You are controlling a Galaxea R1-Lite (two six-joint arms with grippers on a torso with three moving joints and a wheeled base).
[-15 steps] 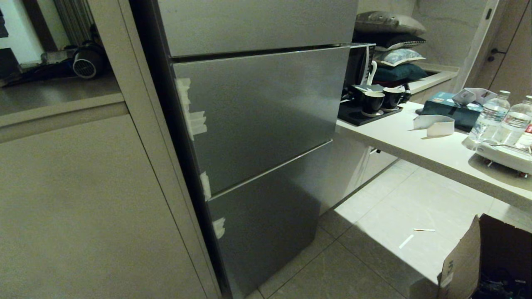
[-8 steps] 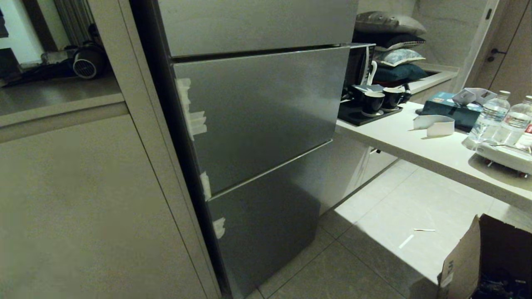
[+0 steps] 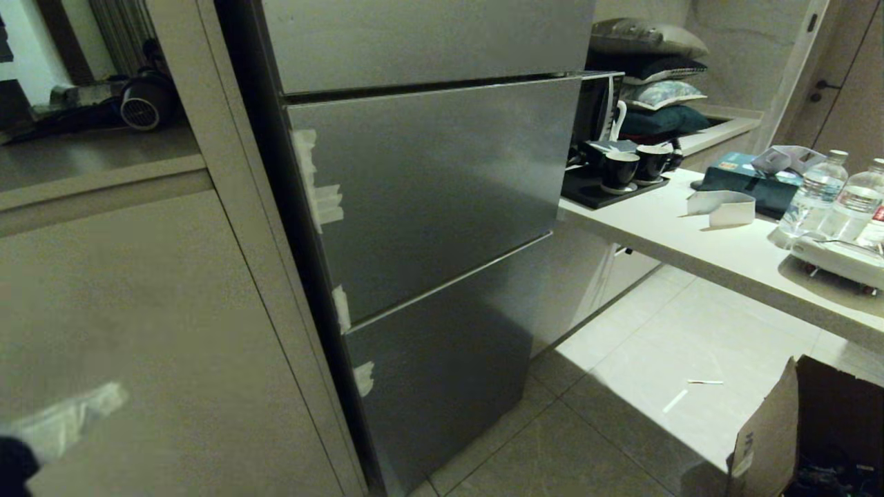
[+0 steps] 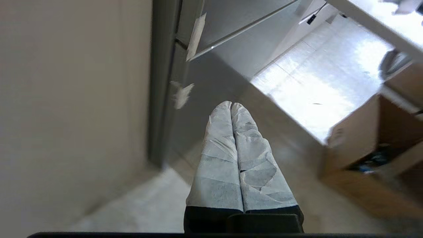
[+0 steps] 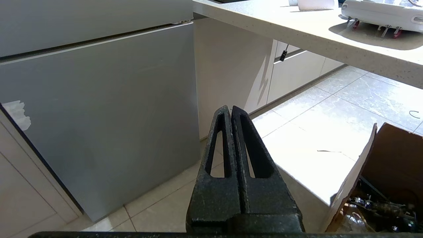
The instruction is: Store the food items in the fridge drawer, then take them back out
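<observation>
Opening step: fridge (image 3: 428,193) closed ahead of your left claw (image 4: 231,105), fingers pressed together, empty. Next, reach door edge.

A home kitchen: steel fridge (image 3: 428,200), counter (image 3: 690,241) with cups (image 3: 619,170), tiled floor (image 3: 656,386).

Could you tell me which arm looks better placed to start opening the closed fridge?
Probably the left. The left gripper is raised, fingers together, pointing toward the taped edge of the fridge, and shows at the head view's lower left. The right gripper hangs low, shut, outside the head view.
</observation>
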